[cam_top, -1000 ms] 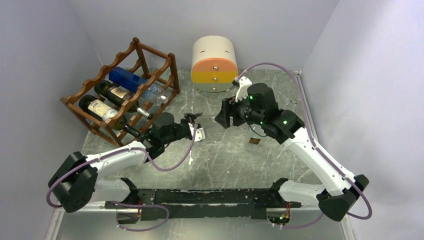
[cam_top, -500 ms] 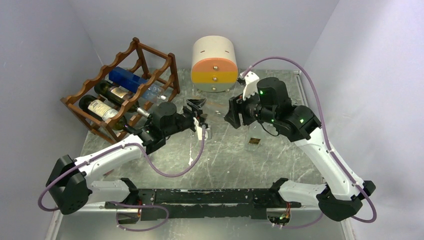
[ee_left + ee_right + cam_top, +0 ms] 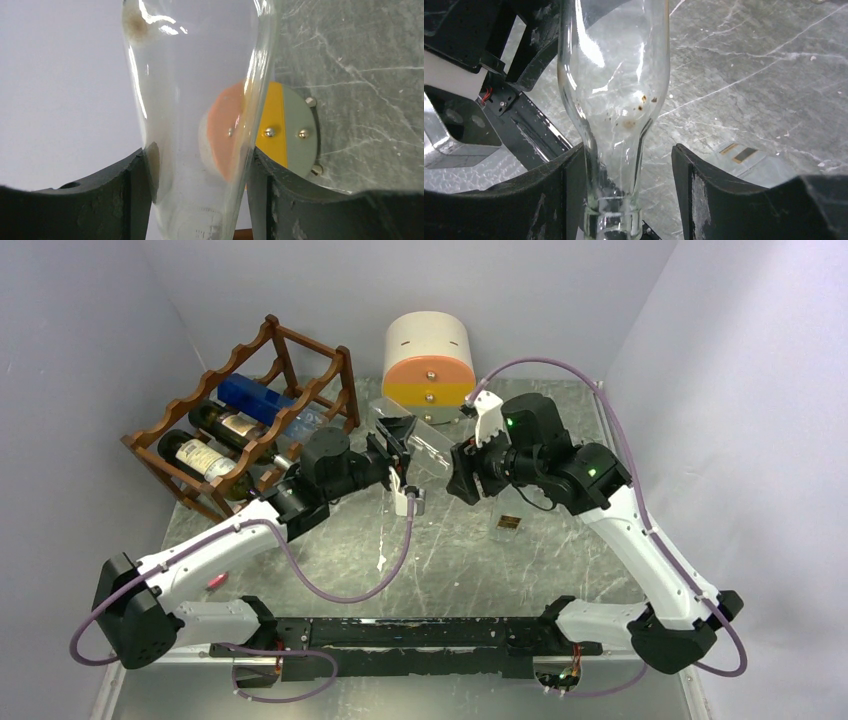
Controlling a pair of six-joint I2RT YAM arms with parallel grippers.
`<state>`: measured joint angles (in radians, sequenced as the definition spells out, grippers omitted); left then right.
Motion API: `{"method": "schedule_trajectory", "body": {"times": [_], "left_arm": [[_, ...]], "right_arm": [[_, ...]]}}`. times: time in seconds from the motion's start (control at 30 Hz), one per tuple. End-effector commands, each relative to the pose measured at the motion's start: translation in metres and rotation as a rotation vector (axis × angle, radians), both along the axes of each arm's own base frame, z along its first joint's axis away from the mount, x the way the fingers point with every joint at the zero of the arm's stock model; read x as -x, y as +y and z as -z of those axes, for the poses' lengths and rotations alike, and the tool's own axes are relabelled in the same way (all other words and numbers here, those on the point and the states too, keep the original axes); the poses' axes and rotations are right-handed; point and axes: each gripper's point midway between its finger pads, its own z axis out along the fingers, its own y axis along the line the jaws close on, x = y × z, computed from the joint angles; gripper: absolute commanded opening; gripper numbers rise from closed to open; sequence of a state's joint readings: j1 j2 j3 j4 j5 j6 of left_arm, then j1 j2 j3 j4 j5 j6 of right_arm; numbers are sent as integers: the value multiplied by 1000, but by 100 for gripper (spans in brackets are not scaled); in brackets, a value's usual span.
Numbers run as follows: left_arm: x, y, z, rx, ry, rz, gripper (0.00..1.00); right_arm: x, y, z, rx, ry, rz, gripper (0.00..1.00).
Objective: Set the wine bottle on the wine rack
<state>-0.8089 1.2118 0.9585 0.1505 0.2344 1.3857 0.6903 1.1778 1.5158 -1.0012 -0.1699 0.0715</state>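
Observation:
A clear, empty glass wine bottle hangs above the table between my two grippers, lying roughly level. My left gripper is shut on its wide body; in the left wrist view both fingers press the glass around the gripper. My right gripper is open around the neck: in the right wrist view the bottle rests against the left finger, with a gap to the right finger. The reddish-brown wine rack stands at the far left, to the left of both grippers.
The rack holds two dark labelled bottles and a blue one. A cream-and-orange drawer box stands at the back centre, also in the left wrist view. A small clear piece with a brown label lies on the table.
My left arm has lifted the bottle, its gripper already closed on the body. The right arm has shifted slightly and the bottle now spans both grippers.

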Motion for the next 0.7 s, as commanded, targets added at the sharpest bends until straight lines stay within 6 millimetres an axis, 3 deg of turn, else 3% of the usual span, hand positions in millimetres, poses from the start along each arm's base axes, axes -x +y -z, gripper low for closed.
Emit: {"method": "schedule_trajectory", "body": {"times": [0.0,0.6,0.67], "left_arm": [[7,-9,-40,11,-144,58,7],[0,-12,-37,-7,-153,34,7],[-2,-11,-37,5,-149,22,7]], "right_arm": [[1,7,3,2,11,-44,63],[-7,24,32,3,100,-43,38],[-9,25,34,6,108,-36,39]]}}
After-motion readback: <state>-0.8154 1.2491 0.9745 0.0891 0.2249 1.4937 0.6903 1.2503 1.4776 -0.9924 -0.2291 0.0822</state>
